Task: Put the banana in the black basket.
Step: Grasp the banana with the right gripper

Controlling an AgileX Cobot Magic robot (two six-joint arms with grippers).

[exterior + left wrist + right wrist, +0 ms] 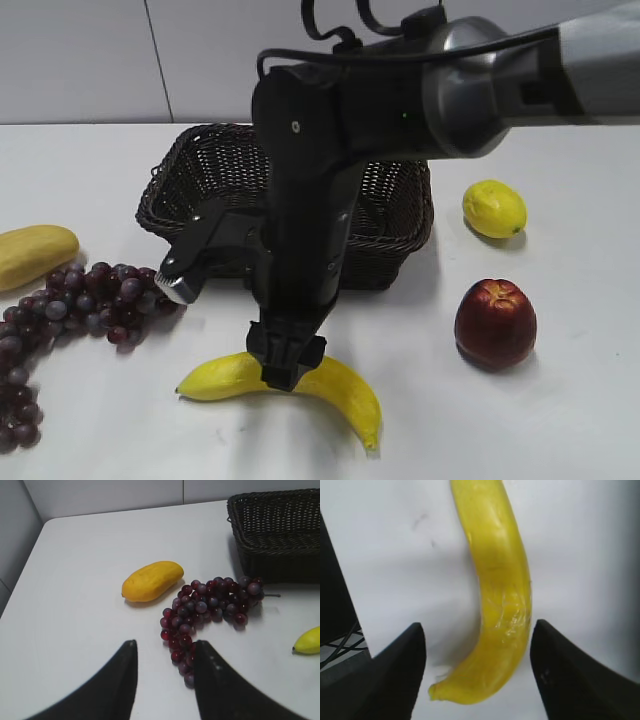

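The banana lies on the white table in front of the black basket. My right gripper reaches down over the banana's middle. In the right wrist view the banana lies between the open jaws, near the right finger; neither finger grips it. My left gripper is open and empty, hovering over the table beside the grapes. The basket corner and one banana tip show in the left wrist view.
Dark red grapes and a pale-yellow oblong fruit lie at left; both show in the left wrist view, grapes, fruit. A lemon and a red apple sit at right.
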